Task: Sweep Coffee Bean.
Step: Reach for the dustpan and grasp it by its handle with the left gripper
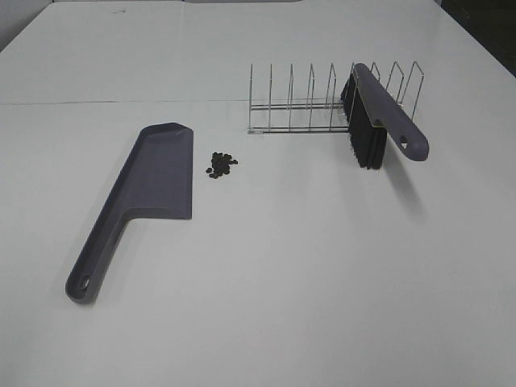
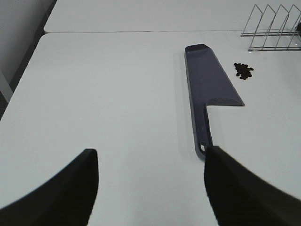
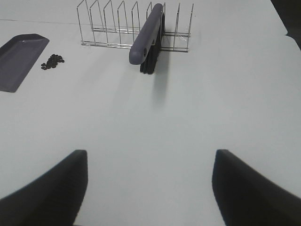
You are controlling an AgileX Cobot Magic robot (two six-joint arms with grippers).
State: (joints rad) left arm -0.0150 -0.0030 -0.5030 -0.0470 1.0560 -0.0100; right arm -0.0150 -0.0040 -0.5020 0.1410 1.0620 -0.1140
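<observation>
From the high camera you see the coffee bean (image 1: pixel 222 164) pile on the white table (image 1: pixel 282 282), just beside the dustpan (image 1: pixel 153 181) and well apart from the brush (image 1: pixel 379 117) leaning in the wire rack (image 1: pixel 298 109). In your left wrist view the left gripper (image 2: pixel 150 157) is spread wide, in front of the dustpan's handle. In your right wrist view the right gripper (image 3: pixel 150 157) is spread too, facing the brush.
</observation>
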